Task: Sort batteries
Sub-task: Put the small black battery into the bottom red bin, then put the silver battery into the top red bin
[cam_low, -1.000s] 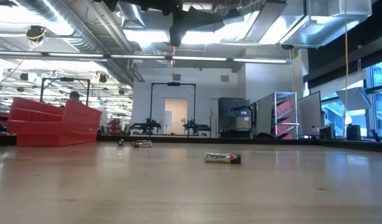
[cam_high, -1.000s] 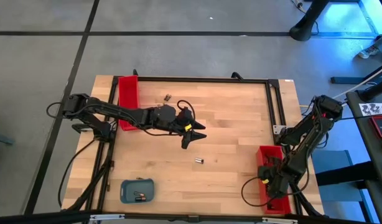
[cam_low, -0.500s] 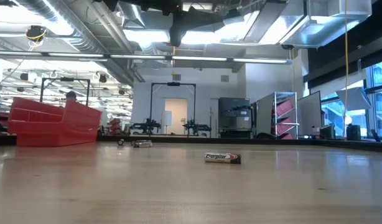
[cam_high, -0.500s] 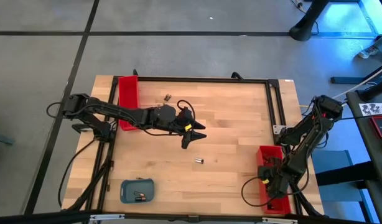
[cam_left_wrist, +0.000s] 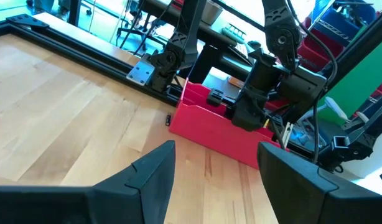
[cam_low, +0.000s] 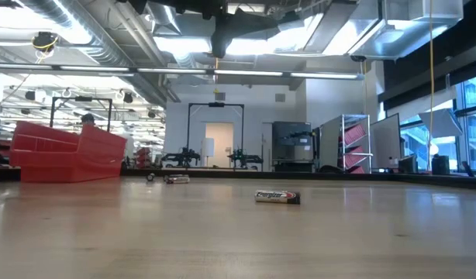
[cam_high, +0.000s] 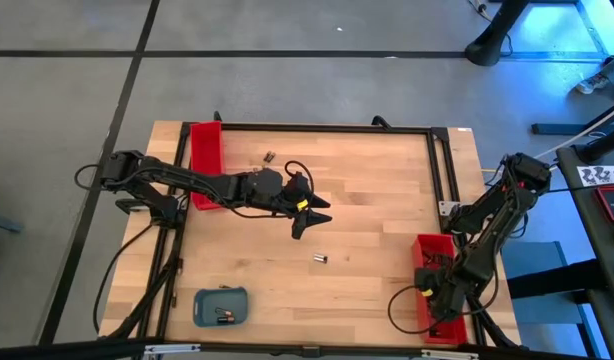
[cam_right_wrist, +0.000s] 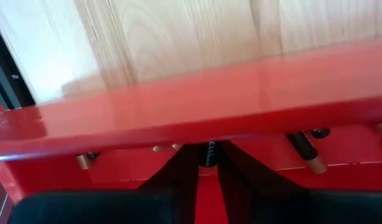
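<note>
in the near right red tray (cam_high: 428, 252) the right gripper (cam_right_wrist: 207, 163) pinches a dark battery (cam_right_wrist: 208, 154), other cells (cam_right_wrist: 306, 152) lying beside it. a blue-grey tray (cam_high: 221, 306) holds more. one battery (cam_high: 320, 259) lies mid-table; above it the left gripper (cam_high: 307, 215) hangs, fingers apart. two more (cam_high: 269, 157) lie near the far red tray (cam_high: 205, 160).
</note>
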`<state>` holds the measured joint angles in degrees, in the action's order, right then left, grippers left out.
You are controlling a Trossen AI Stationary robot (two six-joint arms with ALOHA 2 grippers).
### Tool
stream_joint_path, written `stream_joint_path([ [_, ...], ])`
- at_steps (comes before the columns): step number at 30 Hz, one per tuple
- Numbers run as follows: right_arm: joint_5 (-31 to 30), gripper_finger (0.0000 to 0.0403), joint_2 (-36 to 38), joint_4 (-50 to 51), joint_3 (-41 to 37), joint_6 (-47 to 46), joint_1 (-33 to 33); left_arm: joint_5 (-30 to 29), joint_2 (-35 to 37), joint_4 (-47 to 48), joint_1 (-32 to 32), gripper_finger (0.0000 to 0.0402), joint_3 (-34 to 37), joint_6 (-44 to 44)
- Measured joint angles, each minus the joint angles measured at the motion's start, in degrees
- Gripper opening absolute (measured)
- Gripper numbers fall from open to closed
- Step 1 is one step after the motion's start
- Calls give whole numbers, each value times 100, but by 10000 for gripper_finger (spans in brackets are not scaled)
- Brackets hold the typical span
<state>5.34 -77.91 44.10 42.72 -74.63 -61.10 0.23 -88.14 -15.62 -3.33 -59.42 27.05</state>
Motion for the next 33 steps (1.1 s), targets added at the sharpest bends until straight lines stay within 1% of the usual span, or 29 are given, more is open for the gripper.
stream_joint_path([
  [4, -162, 68, 0, 31, 0, 1, -2, 0, 0, 0, 0, 216, 0, 0],
  [10, -173, 128, 0, 291, 0, 33, 0, 0, 0, 0, 0, 216, 0, -1],
  [13, -19, 152, 2, 309, 52, 39, 0, 0, 0, 0, 0, 216, 0, 0],
  [16, 50, 163, 2, 446, 329, -19, 0, 0, 0, 0, 0, 216, 1, 0],
  [21, -101, 165, 134, 1224, 1204, -21, 0, 0, 0, 0, 0, 216, 0, -72],
  [24, -501, 165, 264, 1899, 1855, -71, 0, 0, 0, 0, 0, 216, 0, -224],
  [27, -1084, 165, 332, 2646, 2502, -157, 0, 0, 0, 3, -1, 216, 0, -374],
  [30, -1912, 166, 337, 3211, 3031, -161, 0, 20, 0, 12, -2, 216, 0, -536],
  [33, -3010, 166, 341, 3346, 3294, -166, 29, 166, 32, 160, -4, 216, -2, -672],
])
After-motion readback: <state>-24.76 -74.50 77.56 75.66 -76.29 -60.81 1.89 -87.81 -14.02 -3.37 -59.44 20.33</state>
